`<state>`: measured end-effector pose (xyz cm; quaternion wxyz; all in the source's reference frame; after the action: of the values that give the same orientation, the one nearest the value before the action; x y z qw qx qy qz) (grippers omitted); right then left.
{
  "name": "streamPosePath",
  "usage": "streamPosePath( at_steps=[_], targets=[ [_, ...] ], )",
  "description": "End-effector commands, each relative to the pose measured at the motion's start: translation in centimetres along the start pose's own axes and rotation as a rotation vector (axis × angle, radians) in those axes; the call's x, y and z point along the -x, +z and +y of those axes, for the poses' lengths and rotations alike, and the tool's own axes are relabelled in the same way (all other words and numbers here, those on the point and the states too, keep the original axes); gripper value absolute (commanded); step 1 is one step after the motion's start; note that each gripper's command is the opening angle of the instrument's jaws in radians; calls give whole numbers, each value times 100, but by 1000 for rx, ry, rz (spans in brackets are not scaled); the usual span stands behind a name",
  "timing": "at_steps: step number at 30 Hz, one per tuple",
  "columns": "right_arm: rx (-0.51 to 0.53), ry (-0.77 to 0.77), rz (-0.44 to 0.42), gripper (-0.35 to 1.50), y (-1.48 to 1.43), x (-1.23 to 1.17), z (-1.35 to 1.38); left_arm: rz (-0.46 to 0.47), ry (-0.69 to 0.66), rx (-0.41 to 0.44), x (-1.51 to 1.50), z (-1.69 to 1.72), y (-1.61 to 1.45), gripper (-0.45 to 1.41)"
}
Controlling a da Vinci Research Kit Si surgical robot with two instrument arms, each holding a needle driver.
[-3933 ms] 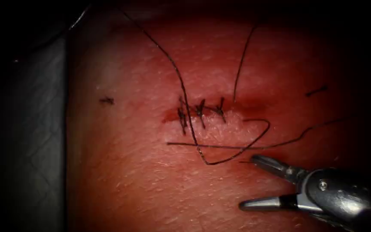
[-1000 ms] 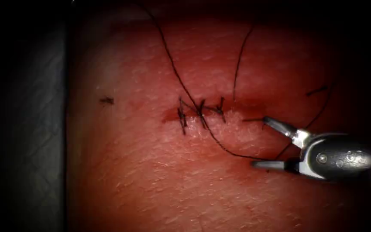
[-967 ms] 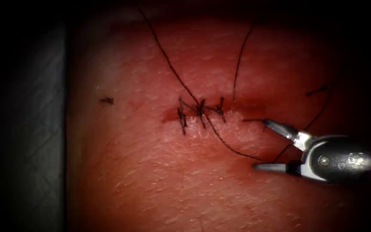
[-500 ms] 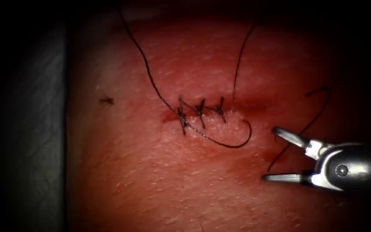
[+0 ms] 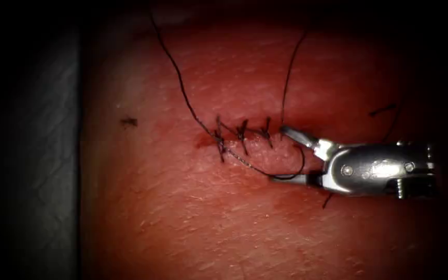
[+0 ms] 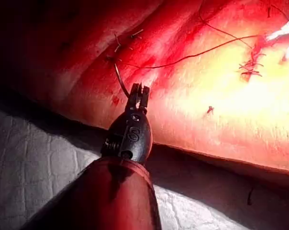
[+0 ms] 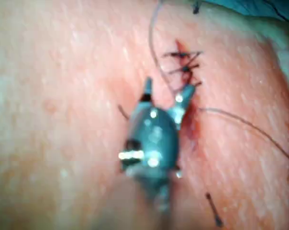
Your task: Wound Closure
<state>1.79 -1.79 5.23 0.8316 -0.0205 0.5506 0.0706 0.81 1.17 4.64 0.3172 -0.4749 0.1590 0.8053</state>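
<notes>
Right tool (image 5: 286,154) has just slid in, jaws spread around the thread (image 5: 281,176) loop beside the stitches (image 5: 242,136), gripping nothing. Left tool (image 6: 138,91) is clenched on the needle (image 6: 119,79), off the tissue (image 5: 193,223).

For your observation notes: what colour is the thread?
The thread is black, clearest in the endoscope view.
</notes>
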Motion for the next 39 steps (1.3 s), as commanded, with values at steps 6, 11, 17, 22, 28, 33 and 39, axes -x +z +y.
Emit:
streamPosePath(
  at_steps=[6,11,17,22,28,33,39],
  targets=[
    [64,31,-56,-35,-30,-20,-14,9,0,6,1,8,10,-45],
    [57,32,-45,-35,-40,-53,-42,10,1,5,0,13,14,-45],
    [11,18,-23,-35,-47,-90,-82,8,6,15,-1,19,17,-45],
    [-38,-10,-10,-35,-42,-129,-130,10,11,29,-3,29,24,-45],
    [-97,-29,33,-35,-27,-182,-183,24,17,58,-8,42,35,-45],
    [-81,-19,55,103,-17,-184,-175,22,23,71,-8,48,38,-45],
    [-35,26,73,125,-46,-134,-111,23,25,75,-6,48,38,-45]
  ],
)
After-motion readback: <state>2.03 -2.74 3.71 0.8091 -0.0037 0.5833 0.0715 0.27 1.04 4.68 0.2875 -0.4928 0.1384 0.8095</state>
